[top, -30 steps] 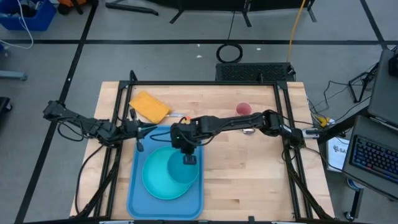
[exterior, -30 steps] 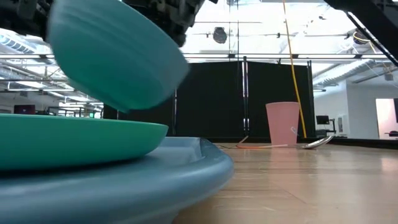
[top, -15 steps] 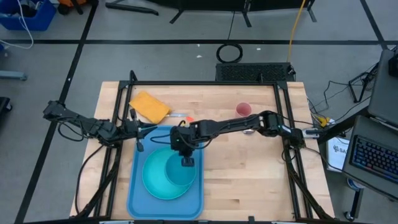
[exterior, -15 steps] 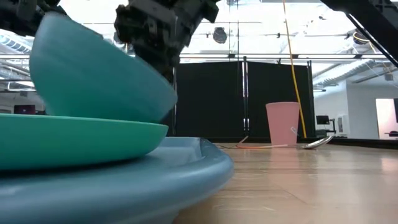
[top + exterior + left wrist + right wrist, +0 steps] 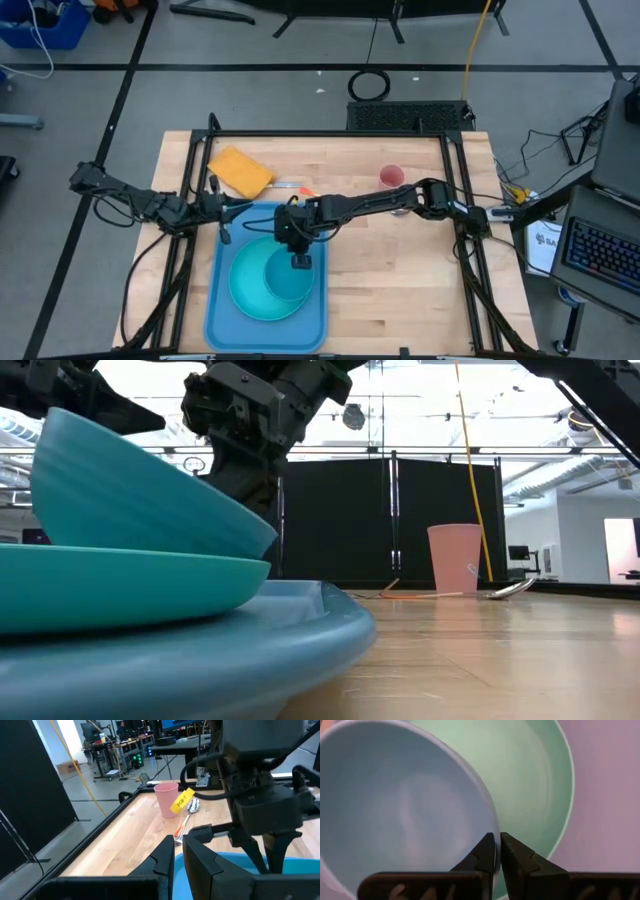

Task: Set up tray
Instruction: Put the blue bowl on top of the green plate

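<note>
Glossy plastic tray [image 5: 217, 308], wooden table [image 5: 400, 260]

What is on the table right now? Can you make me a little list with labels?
tray: light blue tray, flat on the wooden table, near its front edge
plate: round turquoise plate, on the tray
bowl: blue bowl, tilted, resting on the plate
right gripper: right gripper, shut on the bowl's rim
left gripper: left gripper, shut, empty, at the tray's far left corner
cup: pink cup, upright, far side of the table
spoon: spoon, lying beside the cup
cloth: yellow cloth, far left on the table
</note>
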You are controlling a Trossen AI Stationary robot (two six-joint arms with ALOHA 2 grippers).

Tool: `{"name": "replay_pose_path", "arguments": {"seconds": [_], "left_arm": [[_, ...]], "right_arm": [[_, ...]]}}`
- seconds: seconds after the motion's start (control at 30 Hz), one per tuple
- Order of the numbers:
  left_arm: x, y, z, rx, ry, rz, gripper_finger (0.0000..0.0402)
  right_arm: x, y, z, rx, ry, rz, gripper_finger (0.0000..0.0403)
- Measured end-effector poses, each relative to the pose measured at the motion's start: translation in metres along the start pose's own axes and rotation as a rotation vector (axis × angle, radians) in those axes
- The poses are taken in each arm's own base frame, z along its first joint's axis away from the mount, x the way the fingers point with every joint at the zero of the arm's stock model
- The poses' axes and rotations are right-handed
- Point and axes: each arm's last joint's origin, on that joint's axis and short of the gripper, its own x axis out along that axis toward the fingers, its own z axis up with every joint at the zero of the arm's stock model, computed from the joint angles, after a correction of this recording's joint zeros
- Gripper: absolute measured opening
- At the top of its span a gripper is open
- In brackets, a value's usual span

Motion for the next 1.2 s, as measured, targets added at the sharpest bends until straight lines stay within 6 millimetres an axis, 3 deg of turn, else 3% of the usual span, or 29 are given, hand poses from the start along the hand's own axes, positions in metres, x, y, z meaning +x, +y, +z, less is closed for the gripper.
{"name": "replay_pose_path", "arguments": {"seconds": [0.23, 0.63, 0.87, 1.03, 1.2], "left_arm": [[0.0, 0.0, 0.0, -0.017, 0.001, 0.0, 0.0044], [0.0, 0.0, -0.002, -0.082, 0.021, 0.0, 0.0044], [0.0, -0.002, -0.002, -0.132, 0.021, -0.068, 0.0041], [0.0, -0.005, -0.002, -0.177, 0.029, -0.184, 0.0006], [0.0, -0.009, -0.003, -0.275, 0.062, -0.299, 0.0003]], "right_arm": [[0.0, 0.0, 0.003, -0.018, -0.026, 0.003, 0.0032], [-0.004, 0.004, 0.013, -0.129, -0.132, 0.006, 0.0116], [-0.022, 0.031, 0.019, -0.274, -0.174, 0.022, 0.0125], [-0.032, 0.056, 0.019, -0.385, -0.191, -0.055, 0.0117], [-0.047, 0.073, 0.007, -0.44, -0.216, -0.065, 0.0094]]}}
